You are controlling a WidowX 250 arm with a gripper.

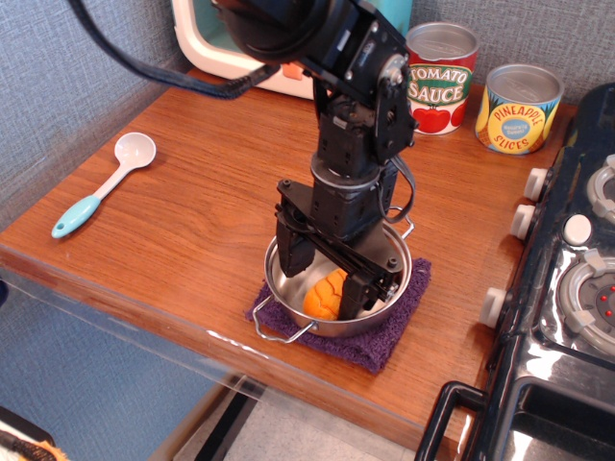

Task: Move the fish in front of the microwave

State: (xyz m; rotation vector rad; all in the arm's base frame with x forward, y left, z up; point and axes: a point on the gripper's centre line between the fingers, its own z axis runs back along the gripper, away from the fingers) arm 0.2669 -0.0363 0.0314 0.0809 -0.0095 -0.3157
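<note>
A polished wooden desk [192,240] sits against a blue-grey textured wall, a black toy stove [567,288] at its right edge. At the back stand the microwave [216,43] (largely hidden by the arm) and two printed cans [480,86]. A shiny steel pot [288,317] rests on a purple knitted cloth [384,341]. The black arm reaches straight down into it, fingers [327,288] spread either side of the ribbed orange fish [325,293], which lies inside the pot.

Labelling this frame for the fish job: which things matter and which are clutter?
Job: fish, gripper down around it, microwave, pot holding the fish.
Clutter: spoon, tomato sauce can, pineapple slices can, purple cloth, toy stove.
</note>
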